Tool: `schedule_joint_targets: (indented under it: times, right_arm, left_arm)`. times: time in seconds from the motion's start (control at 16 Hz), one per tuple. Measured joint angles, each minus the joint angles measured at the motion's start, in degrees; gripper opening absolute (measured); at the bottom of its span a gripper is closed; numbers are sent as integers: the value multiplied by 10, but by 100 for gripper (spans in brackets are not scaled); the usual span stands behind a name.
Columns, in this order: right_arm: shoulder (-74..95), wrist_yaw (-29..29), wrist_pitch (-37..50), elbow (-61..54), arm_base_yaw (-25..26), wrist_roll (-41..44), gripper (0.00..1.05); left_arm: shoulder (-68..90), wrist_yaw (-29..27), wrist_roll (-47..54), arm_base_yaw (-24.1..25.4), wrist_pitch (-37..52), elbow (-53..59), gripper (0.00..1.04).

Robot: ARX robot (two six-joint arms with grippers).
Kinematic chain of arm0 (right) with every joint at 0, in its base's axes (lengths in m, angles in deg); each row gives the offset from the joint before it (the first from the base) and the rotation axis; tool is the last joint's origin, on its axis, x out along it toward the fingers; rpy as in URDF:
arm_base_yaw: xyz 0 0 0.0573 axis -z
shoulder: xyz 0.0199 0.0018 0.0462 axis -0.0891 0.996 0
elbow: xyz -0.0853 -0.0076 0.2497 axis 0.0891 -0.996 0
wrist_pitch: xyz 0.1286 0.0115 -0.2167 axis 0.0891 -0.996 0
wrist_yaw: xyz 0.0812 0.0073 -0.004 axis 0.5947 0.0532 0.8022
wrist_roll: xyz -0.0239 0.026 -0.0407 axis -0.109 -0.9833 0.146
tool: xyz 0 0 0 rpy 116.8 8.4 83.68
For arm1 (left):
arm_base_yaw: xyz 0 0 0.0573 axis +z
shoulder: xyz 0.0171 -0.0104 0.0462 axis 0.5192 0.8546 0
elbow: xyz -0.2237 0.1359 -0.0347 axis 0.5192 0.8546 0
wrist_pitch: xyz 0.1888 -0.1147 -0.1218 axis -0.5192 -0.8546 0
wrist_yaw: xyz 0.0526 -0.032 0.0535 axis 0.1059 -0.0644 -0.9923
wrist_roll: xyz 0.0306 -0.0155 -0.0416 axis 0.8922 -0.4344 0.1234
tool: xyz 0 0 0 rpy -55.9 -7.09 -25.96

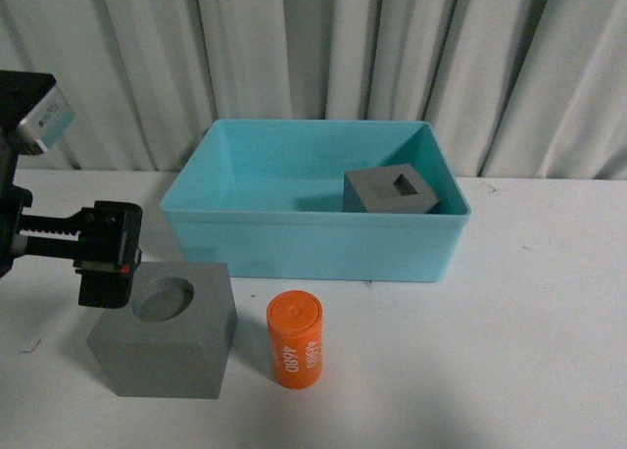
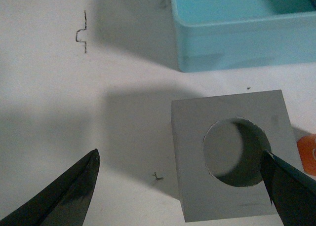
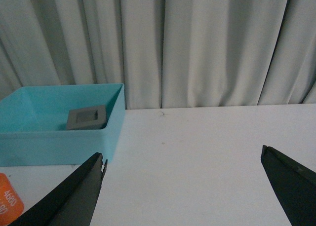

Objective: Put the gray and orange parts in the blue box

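The round-recess cube [image 2: 193,137] is seen beneath the wide-open, empty left gripper [image 2: 180,159], offset toward one finger; recentring is needed.

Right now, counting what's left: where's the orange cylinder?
Front view: the cylinder stands on the table in front of the box, right of the round-hole cube.

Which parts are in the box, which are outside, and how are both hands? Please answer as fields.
Inside box: matte gray cube with square recess, right side of light-blue plastic box
Outside, on white table: matte gray cube with round recess; upright orange cylinder with white numerals
Left hand: open, partly over the round-recess cube
Right hand: open, empty
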Motion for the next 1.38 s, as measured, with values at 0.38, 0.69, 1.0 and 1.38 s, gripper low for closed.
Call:
schedule_joint_targets:
  times: [0.38, 0.69, 1.0, 1.38]
  right_arm:
    - [0, 0, 0, 0, 0, 0, 98]
    - [0, 0, 0, 0, 0, 0, 98]
    - [0, 0, 0, 0, 0, 0, 98]
    - [0, 0, 0, 0, 0, 0, 98]
  left_arm:
    - [63, -4, 7, -6, 25, -3, 98]
    - [85, -3, 8, -3, 34, -11, 98]
    - [105, -3, 12, -2, 41, -19, 98]
    - [152, 7, 34, 0, 46, -53, 97]
